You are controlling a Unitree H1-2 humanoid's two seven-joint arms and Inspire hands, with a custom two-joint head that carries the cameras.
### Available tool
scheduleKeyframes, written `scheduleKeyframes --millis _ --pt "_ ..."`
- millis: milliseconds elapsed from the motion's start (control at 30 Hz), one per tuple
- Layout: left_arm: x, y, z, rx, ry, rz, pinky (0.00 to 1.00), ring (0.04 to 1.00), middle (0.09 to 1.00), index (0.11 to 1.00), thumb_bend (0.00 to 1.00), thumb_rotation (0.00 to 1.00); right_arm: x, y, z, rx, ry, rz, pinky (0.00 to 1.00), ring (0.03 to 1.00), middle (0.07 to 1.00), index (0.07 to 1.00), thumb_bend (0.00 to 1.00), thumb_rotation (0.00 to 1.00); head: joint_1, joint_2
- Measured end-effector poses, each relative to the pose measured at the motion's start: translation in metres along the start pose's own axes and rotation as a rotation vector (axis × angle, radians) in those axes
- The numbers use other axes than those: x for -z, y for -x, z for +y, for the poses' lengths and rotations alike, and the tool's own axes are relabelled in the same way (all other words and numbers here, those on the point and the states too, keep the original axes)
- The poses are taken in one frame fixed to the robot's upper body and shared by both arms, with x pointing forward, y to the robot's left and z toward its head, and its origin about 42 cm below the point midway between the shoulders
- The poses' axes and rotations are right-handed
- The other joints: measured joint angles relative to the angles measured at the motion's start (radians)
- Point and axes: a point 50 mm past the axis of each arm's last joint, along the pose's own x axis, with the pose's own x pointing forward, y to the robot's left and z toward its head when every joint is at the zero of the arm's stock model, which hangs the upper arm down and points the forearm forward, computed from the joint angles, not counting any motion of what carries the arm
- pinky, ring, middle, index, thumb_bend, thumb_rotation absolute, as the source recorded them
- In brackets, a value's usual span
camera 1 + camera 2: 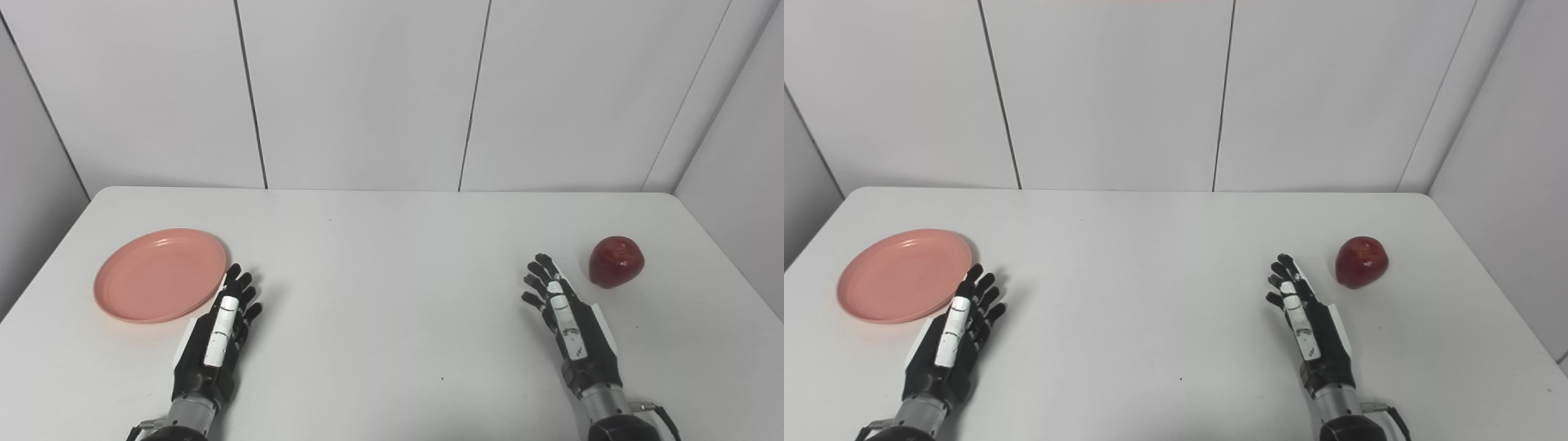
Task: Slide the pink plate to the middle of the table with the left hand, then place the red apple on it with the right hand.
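White surface (392, 294) fills the lower frame. Pink plate (159, 274) lies at left of the frame. Left hand (220, 331), fingers spread and empty, sits just beside the plate's right rim. Right hand (566, 318), spread and empty, sits near the apple (615, 261) at right.

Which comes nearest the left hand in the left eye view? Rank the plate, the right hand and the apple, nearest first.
1. Plate: just beside the left hand, on its outer side, at the table's left.
2. Right hand: across the table, on the right.
3. Apple: farthest, beyond the right hand near the right edge.
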Motion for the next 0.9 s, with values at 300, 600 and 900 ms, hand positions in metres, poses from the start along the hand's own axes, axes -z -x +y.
scheduleKeyframes --millis 300,600,900 --pt "-0.0002 -0.0002 -0.0001 0.0 0.0 -0.001 1.0 1.0 1.0 1.0 0.76 0.84 -0.0001 0.0 0.0 0.003 0.0 0.0 0.92 0.925 0.923 0.937 0.82 0.97 -0.002 0.002" --pt "-0.0002 -0.0004 0.0 0.001 0.0 -0.001 1.0 1.0 1.0 1.0 0.76 0.84 0.0 -0.0001 0.0002 0.02 0.029 0.002 1.0 0.964 0.926 0.935 0.78 0.98 -0.002 0.002" --pt "0.0001 -0.0005 0.0002 0.0 0.0 -0.003 1.0 1.0 1.0 1.0 0.76 0.83 -0.0002 -0.0001 0.0009 0.02 0.039 0.002 1.0 0.987 0.937 0.941 0.8 0.98 -0.003 0.002"
